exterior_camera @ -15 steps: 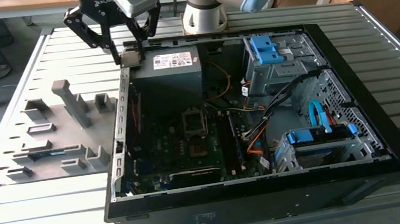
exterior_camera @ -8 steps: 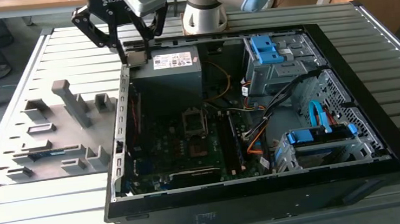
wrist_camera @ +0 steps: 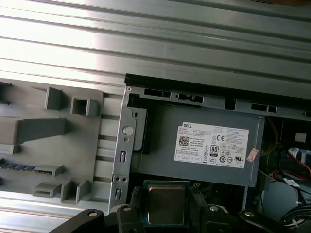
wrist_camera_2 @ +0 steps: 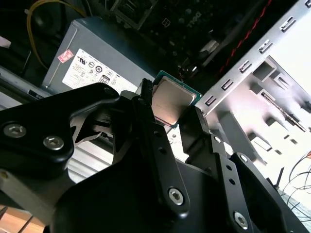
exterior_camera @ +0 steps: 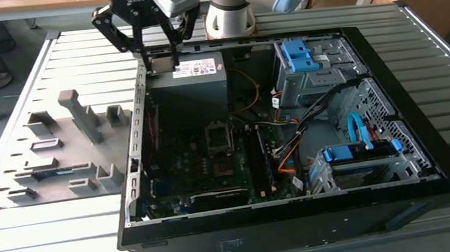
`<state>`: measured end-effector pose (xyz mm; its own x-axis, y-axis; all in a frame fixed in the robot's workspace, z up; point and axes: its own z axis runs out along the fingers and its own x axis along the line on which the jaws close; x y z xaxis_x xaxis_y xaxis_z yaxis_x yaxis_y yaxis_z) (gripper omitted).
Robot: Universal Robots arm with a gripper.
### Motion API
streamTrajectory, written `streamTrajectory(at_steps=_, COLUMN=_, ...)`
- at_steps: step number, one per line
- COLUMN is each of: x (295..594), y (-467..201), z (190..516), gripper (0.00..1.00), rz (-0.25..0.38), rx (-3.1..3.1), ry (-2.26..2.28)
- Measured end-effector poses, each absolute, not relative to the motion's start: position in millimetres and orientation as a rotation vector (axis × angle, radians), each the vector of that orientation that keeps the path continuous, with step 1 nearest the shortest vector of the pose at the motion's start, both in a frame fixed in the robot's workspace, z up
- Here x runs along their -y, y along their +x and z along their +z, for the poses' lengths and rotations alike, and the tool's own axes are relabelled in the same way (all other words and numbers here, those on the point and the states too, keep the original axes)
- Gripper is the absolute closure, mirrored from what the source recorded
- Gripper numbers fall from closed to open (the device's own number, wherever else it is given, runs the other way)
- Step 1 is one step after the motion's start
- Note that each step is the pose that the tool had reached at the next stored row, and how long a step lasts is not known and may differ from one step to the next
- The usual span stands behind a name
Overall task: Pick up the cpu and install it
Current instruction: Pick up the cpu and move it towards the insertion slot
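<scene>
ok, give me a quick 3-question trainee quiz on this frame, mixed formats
1. True or false: the black tool is shut on the small square silvery-topped cpu.
2. Multiple choice: in the exterior view, which is the tool nearest to?
A) the grey box-shaped power supply with the white label
B) the blue drive caddy
C) the grey slotted parts tray
3. Short answer: has the cpu been set into the dark green motherboard?

Key: 1 true. 2 A. 3 no, the cpu is held between the tool's fingers, up by the power supply.
</scene>
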<state>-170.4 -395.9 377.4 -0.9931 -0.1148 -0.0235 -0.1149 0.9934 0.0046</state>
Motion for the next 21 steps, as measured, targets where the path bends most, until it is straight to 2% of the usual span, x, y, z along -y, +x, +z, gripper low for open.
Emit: streamTrajectory(at_steps=21, x=395.9, y=-119.1, z=377.0, gripper=0.53, rz=0.010, rx=-3.113, ry=-0.179)
